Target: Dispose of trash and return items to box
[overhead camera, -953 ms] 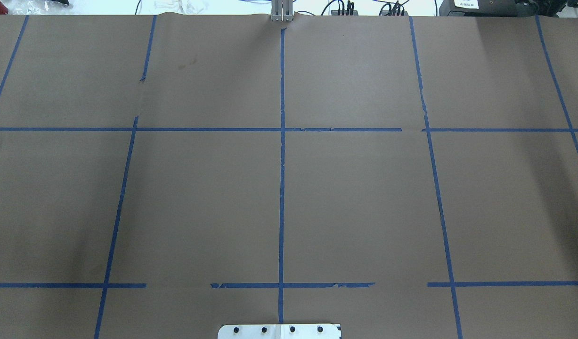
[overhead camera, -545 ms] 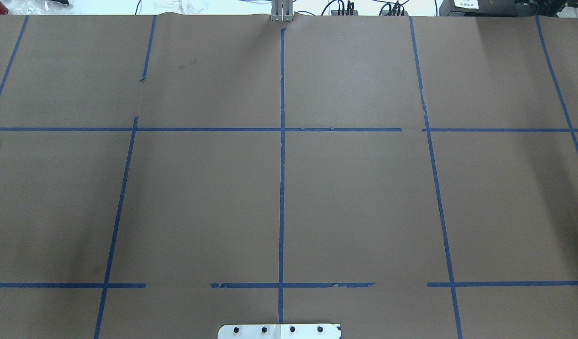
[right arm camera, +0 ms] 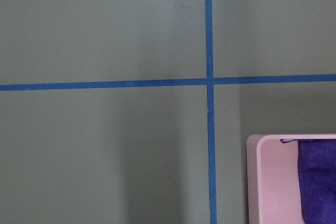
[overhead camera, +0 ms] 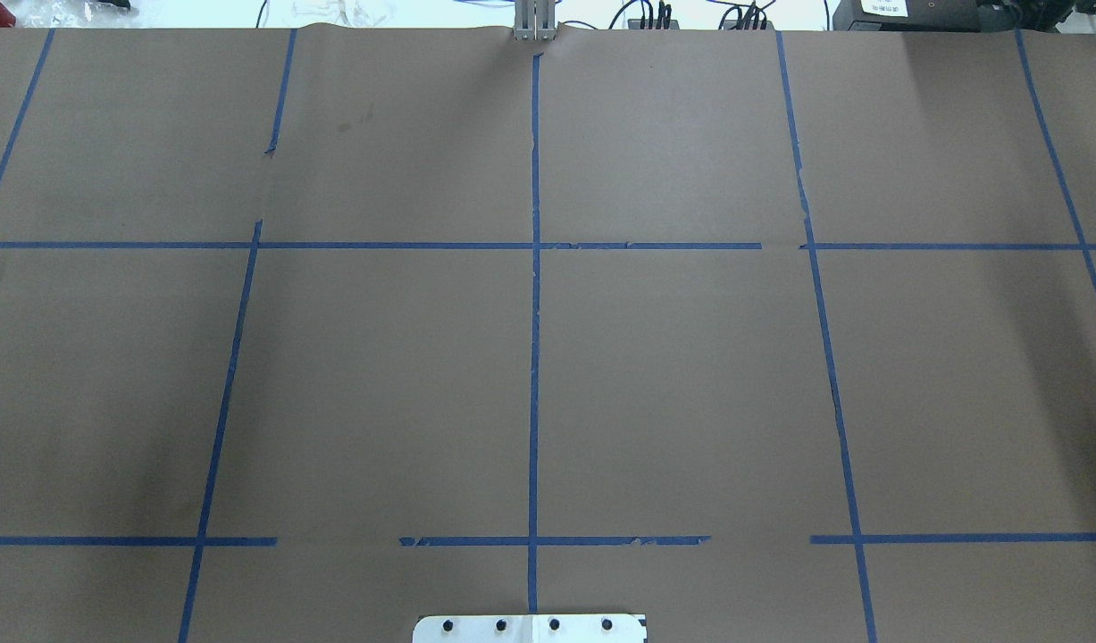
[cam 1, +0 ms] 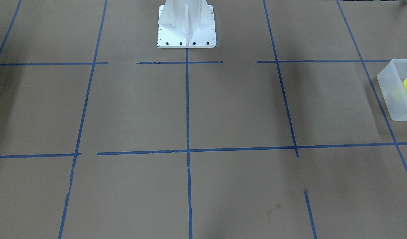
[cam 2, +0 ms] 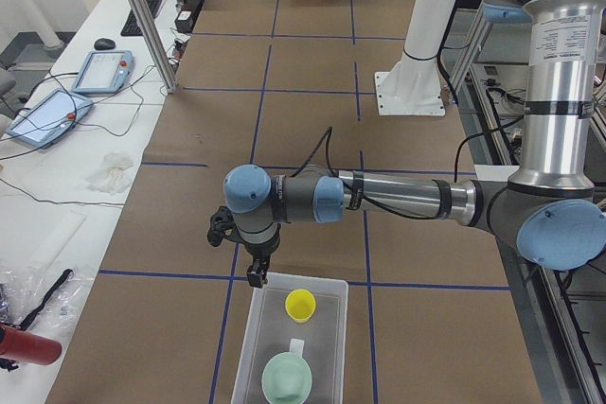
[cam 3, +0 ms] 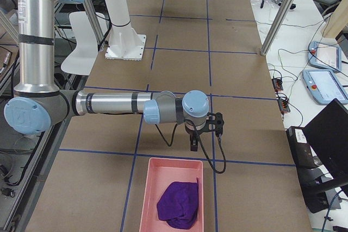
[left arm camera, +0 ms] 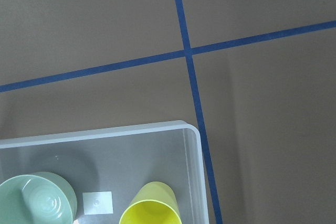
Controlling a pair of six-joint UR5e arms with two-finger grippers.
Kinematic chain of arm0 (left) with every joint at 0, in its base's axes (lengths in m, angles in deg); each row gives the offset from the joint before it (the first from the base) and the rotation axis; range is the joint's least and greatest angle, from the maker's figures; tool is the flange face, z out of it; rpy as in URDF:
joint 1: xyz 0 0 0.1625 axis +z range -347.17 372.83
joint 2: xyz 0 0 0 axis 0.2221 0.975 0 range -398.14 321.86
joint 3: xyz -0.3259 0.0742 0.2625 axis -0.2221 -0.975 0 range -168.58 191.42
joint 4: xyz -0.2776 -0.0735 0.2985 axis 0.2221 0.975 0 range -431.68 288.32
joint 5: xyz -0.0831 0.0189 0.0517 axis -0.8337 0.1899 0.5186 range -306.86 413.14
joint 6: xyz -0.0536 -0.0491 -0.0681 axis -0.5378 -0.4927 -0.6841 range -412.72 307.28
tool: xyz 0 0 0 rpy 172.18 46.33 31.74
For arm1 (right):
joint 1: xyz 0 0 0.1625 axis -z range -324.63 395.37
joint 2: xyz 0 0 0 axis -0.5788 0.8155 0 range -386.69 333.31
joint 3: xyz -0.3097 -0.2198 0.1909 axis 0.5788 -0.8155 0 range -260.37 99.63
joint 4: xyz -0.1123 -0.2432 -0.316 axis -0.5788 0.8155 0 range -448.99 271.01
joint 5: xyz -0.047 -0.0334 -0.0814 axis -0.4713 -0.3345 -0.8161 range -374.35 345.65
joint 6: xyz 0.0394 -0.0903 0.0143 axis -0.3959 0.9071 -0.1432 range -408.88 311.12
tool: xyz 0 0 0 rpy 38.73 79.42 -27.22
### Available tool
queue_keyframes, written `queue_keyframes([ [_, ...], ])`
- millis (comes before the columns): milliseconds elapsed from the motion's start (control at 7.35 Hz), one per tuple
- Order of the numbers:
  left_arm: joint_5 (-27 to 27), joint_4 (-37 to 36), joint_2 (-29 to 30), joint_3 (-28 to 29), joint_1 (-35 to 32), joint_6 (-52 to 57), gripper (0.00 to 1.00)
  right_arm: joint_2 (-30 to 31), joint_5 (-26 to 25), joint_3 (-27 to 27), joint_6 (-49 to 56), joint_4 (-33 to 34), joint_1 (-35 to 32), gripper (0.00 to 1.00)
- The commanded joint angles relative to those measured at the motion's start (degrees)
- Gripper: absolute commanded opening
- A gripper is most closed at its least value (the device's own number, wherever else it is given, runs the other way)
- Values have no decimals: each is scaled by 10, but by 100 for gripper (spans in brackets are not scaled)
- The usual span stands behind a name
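Found the yellow cup [cam 2: 301, 305] upright beside the green bowl [cam 2: 287, 380] inside the box [cam 2: 327, 347], lying just past the left gripper [cam 2: 257, 278], with the right gripper [cam 3: 193, 147] well apart by the pink bin [cam 3: 149, 199]; could not tell whether either's fingers were open or closed.

A translucent frosted-white rectangular plastic bin [cam 2: 242, 347] sits open-topped at the left-end edge of the table [cam 2: 312, 130], about midway between its long edges, holding 2 items set apart: a bright yellow tapered plastic cup [cam 2: 300, 305] standing mouth-up and, nearer that end edge, a small pale green round bowl [cam 2: 287, 380].
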Motion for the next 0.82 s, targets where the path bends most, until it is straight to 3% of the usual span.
queue_keyframes([
  [0,0,0,1,1,0,-1,100,3,0,1,0,-3,0,100],
  [681,-1,7,0,-1,-7,-1,100,3,0,4,-1,-3,0,100],
])
